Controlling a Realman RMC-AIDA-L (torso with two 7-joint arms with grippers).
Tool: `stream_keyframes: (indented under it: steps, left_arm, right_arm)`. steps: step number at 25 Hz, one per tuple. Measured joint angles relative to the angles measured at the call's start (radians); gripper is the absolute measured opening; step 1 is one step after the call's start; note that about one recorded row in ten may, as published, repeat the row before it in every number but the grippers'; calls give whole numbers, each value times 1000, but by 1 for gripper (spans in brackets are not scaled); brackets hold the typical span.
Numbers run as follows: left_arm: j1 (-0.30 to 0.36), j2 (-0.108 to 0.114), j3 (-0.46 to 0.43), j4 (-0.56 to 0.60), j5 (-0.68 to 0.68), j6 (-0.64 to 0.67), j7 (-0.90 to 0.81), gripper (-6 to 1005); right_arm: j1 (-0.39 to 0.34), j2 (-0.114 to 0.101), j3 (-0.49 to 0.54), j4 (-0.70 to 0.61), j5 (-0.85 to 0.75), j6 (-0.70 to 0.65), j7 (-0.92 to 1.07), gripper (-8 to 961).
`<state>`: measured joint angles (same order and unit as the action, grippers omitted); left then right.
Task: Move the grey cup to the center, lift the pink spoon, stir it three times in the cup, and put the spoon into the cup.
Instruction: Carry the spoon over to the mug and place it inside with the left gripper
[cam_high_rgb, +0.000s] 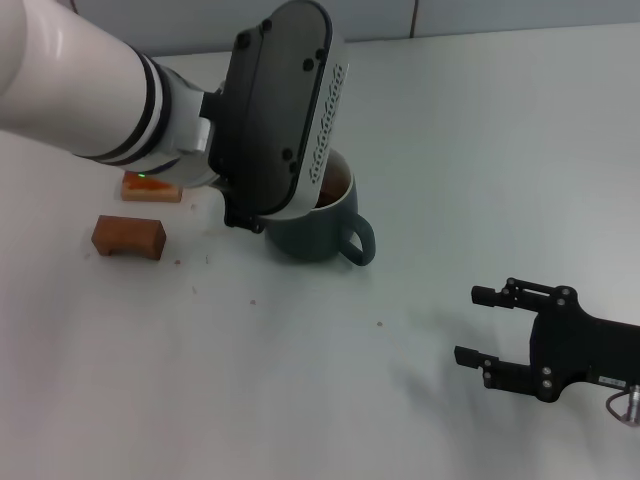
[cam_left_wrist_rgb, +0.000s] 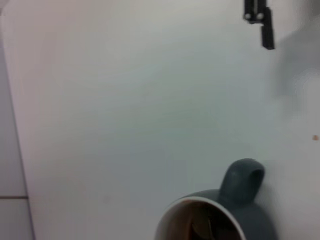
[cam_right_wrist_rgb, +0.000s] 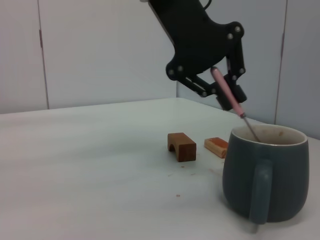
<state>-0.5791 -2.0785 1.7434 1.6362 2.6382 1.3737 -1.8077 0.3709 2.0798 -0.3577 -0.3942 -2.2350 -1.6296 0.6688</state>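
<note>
The grey cup (cam_high_rgb: 322, 232) stands near the table's middle, its handle turned toward my right side; it also shows in the left wrist view (cam_left_wrist_rgb: 244, 181) and the right wrist view (cam_right_wrist_rgb: 265, 180). My left arm's wrist housing (cam_high_rgb: 285, 120) hangs right over the cup and hides the fingers from the head view. From the right wrist view, my left gripper (cam_right_wrist_rgb: 226, 92) is shut on the pink spoon (cam_right_wrist_rgb: 229, 96), which slants down with its metal neck inside the cup; the bowl is hidden. My right gripper (cam_high_rgb: 472, 325) rests open at the near right, apart from the cup.
A brown arch-shaped block (cam_high_rgb: 129, 236) (cam_right_wrist_rgb: 181, 146) and an orange block (cam_high_rgb: 152, 187) (cam_right_wrist_rgb: 216, 146) lie left of the cup, the orange one partly under my left arm. White wall panels rise behind the table's far edge.
</note>
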Motion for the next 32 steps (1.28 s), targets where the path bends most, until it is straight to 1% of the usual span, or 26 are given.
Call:
stream_keyframes:
  steps: [7, 14, 24, 32]
  left_arm:
    - [4, 0, -12, -16, 11, -29, -11, 245]
    - [13, 3, -21, -19, 44, -20, -26, 250]
    - [28, 2, -13, -7, 39, -18, -38, 256]
    - [31, 3, -10, -6, 36, -13, -86, 261]
  right_arm:
    - [0, 0, 1, 0, 0, -3, 0, 709]
    - [3, 0, 0, 0, 0, -4, 0, 709]
    - [7, 0, 3, 3, 0, -2, 0, 709]
    - [9, 0, 3, 3, 0, -3, 3, 709]
